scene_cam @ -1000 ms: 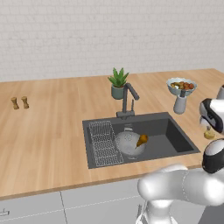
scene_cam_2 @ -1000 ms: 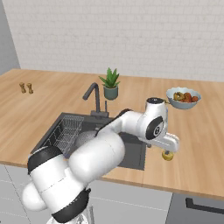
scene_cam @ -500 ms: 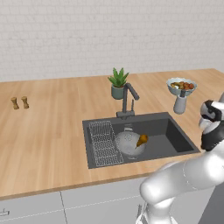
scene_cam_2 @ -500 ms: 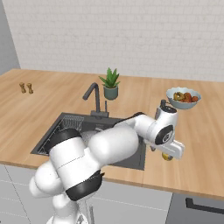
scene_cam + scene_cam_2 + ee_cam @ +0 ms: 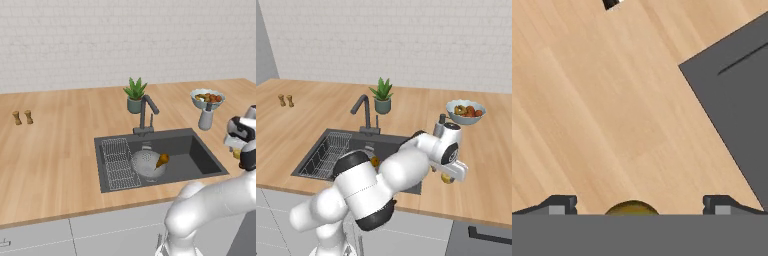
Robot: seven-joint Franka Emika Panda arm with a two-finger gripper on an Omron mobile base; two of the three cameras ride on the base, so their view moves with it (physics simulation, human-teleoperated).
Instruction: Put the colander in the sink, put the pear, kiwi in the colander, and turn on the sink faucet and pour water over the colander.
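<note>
The grey perforated colander point(image 5: 146, 165) sits in the dark sink point(image 5: 197, 155), with the golden-brown pear point(image 5: 162, 160) inside it. The pear point(image 5: 374, 161) also peeks out beside my arm in the right base view. The yellowish kiwi point(image 5: 446, 178) lies on the wooden counter right of the sink, near the front edge. My gripper point(image 5: 449, 175) is down over it, open. In the hand view the kiwi point(image 5: 632, 207) lies between the two wide-apart fingertips point(image 5: 560, 204), untouched. The faucet point(image 5: 145, 112) stands behind the basin, with no water seen running.
A fruit bowl point(image 5: 207, 98) and a small grey shaker point(image 5: 205, 119) stand at the back right. A potted plant point(image 5: 134, 95) is behind the faucet. A wire rack point(image 5: 117, 162) fills the sink's left side. The counter edge and a dark panel point(image 5: 737, 95) lie close to the kiwi.
The hand has drifted a little to the right and lower, settling around the kiwi. Its jaws have stayed wide. The colander and pear have not moved.
</note>
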